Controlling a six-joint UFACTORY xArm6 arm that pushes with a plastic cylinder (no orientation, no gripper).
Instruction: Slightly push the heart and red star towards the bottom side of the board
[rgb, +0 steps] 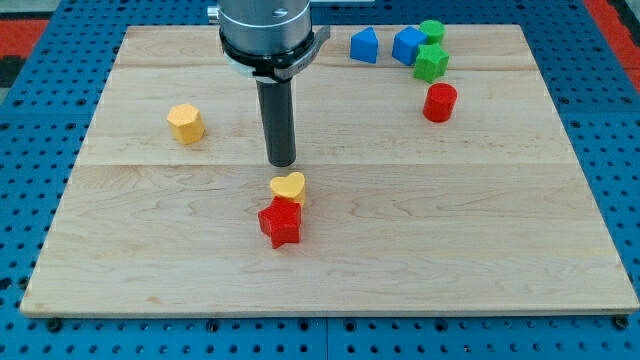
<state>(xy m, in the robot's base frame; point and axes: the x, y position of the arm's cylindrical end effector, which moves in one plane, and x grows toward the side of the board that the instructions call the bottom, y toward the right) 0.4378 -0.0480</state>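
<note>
A yellow heart (288, 187) lies near the middle of the wooden board (450, 230). A red star (280, 223) touches it just below. My tip (283, 163) stands just above the heart in the view, very close to its top edge; whether it touches the heart I cannot tell. The dark rod rises from the tip to the arm's head at the view's top.
A yellow hexagon block (186, 123) sits at the left. At the top right are two blue blocks (364, 45) (408, 45), a green cylinder (432, 30), a green star (431, 63) and a red cylinder (439, 102).
</note>
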